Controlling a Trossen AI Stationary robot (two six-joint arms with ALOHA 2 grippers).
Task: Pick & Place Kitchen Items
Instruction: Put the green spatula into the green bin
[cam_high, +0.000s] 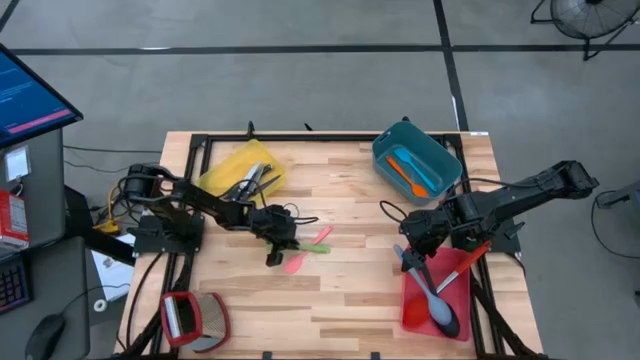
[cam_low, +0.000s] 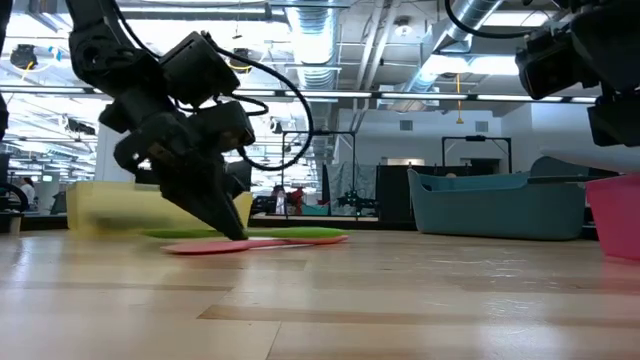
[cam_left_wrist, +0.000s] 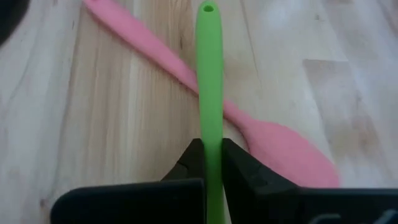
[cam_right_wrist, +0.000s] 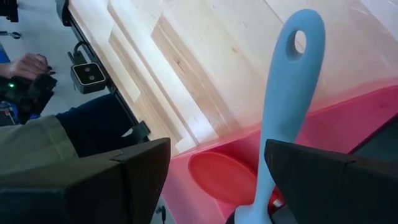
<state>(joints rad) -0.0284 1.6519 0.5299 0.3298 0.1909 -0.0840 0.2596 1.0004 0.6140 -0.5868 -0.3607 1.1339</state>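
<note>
My left gripper (cam_high: 274, 256) is shut on a green spatula (cam_left_wrist: 209, 74) at mid-table. The green spatula lies across a pink spatula (cam_left_wrist: 273, 146), which lies flat on the wood (cam_high: 298, 263). My right gripper (cam_right_wrist: 217, 146) is open above the near-right red bin (cam_high: 412, 305). Its fingers stand on either side of a grey-blue spoon's handle (cam_right_wrist: 281, 106) without touching it. The spoon (cam_high: 436, 304) rests in the red bin beside a red-handled tool (cam_high: 462, 264), and its handle reaches up over the rim. My left gripper pinches the green spatula's handle (cam_left_wrist: 211, 146) between its two fingers, back from the free end with the hole (cam_left_wrist: 208, 7). The fingers (cam_low: 215, 205) slant down from above and lie across the handle. The spatula stays about level, low over the table (cam_low: 295, 233), crossing the pink one.
A yellow bin (cam_high: 222, 178) at the far left holds dark-handled utensils. A teal bin (cam_high: 440, 152) at the far right holds an orange and a blue spatula. A red-framed grey mesh container stands at the near left. A person (cam_right_wrist: 43, 134) sits beyond the table's edge.
</note>
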